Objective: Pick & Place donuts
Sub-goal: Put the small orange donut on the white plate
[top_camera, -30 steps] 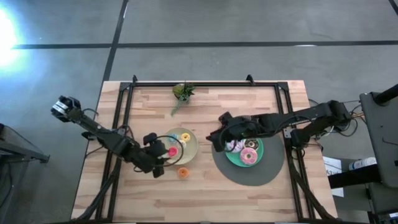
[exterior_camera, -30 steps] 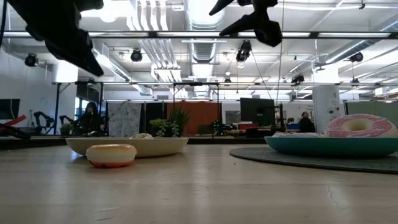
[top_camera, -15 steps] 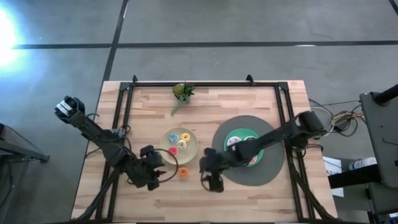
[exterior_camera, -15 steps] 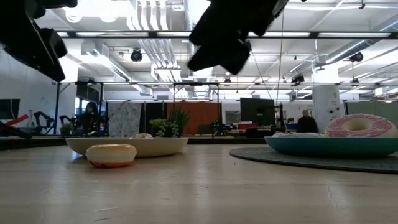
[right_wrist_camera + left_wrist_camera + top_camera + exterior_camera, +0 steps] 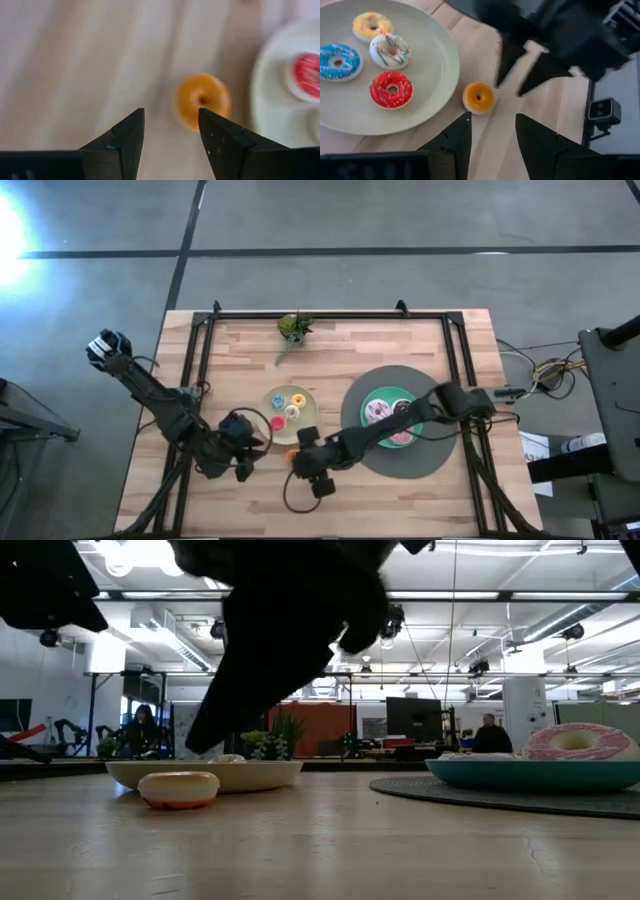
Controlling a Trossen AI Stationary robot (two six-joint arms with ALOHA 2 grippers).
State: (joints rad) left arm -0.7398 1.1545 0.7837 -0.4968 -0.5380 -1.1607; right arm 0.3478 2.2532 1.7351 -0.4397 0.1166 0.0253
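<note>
The wooden table (image 5: 400, 490) lies under me, with the grey mat (image 5: 440, 460) and teal plate (image 5: 412, 398) back along my right arm, holding what looks like a pink donut (image 5: 580, 740). The beige plate (image 5: 440, 45) sits just beyond my fingers with blue (image 5: 339, 62), cream (image 5: 390, 51), yellow (image 5: 372, 25) and red (image 5: 391, 89) minis. My right gripper (image 5: 167, 131) hangs open, empty, above the orange mini donut (image 5: 202, 101), alone on bare wood beside that plate. My left gripper (image 5: 491, 131) waits nearby, open too.
</note>
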